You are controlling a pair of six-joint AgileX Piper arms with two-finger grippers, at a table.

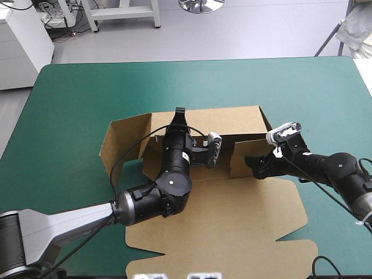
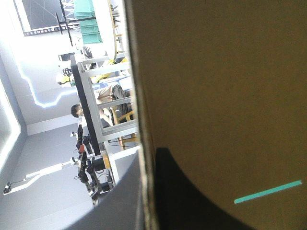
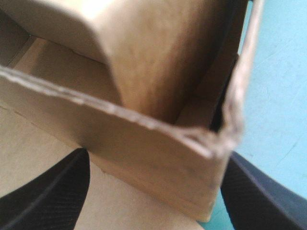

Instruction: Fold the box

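Observation:
The brown box (image 1: 232, 215) lies mid-table, its back and side walls raised and its lid flat toward the near edge. My left gripper (image 1: 178, 114) reaches over the tray to the top of the back wall (image 1: 221, 119). In the left wrist view the board's edge (image 2: 141, 143) runs between the two black fingers (image 2: 177, 191), so the left gripper (image 2: 146, 196) is shut on the box. My right gripper (image 1: 257, 165) is at the tray's front right corner. In the right wrist view that corner (image 3: 211, 143) stands between the right gripper's (image 3: 153, 191) wide-apart fingers (image 3: 48, 191), which are open.
A loose side flap (image 1: 119, 142) stands out at the box's left end. Bare teal-green cover (image 1: 174, 81) stretches beyond the box toward the far edge and to both sides. The flat lid (image 1: 273, 256) reaches close to the table's near edge.

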